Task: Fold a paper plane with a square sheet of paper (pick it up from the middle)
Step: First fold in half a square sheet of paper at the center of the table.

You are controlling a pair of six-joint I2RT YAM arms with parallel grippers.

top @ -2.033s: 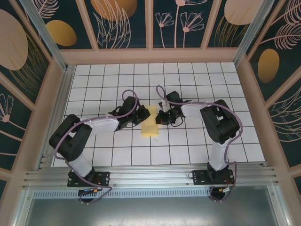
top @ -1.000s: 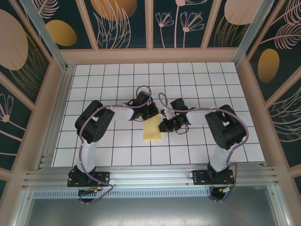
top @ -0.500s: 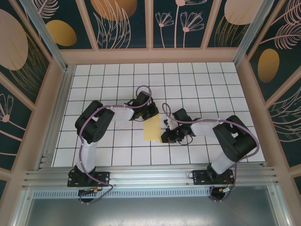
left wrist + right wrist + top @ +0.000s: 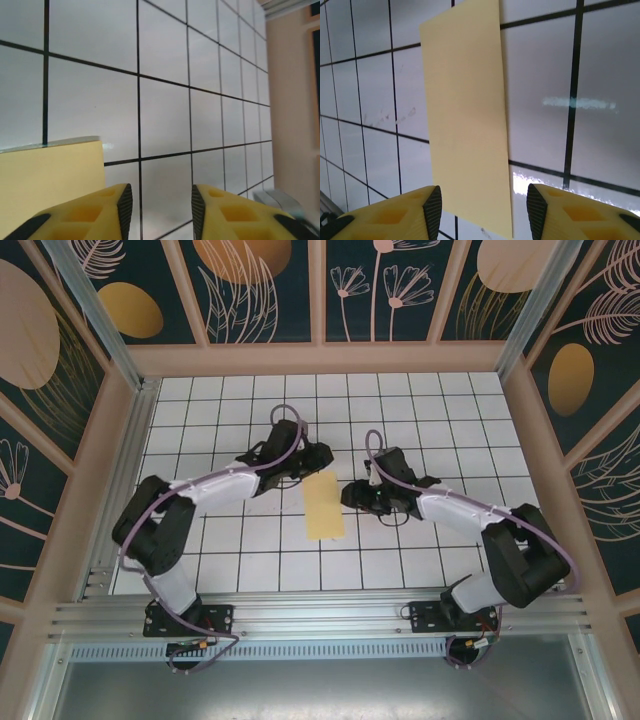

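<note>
Your pale-yellow sheet of paper (image 4: 324,506) lies flat on the white tiled bench (image 4: 200,400), just below the middle of the top view. It reads as a narrow rectangle with its long side running up and down the frame.

Your left pincer (image 4: 316,462) sits just above the sheet's upper edge. In the left wrist view its yellow fingers stand apart (image 4: 161,192) with only bare tile between them. One corner of the paper (image 4: 50,170) lies at the lower left, beside the left finger.

Your right pincer (image 4: 350,497) sits just beside the sheet's right edge, and from above you cannot tell whether it touches. In the right wrist view its fingers are spread (image 4: 484,195) and grip nothing. The paper (image 4: 465,115) stretches from between them up to the top of the frame, one long edge casting a thin shadow on the tiles.
</note>
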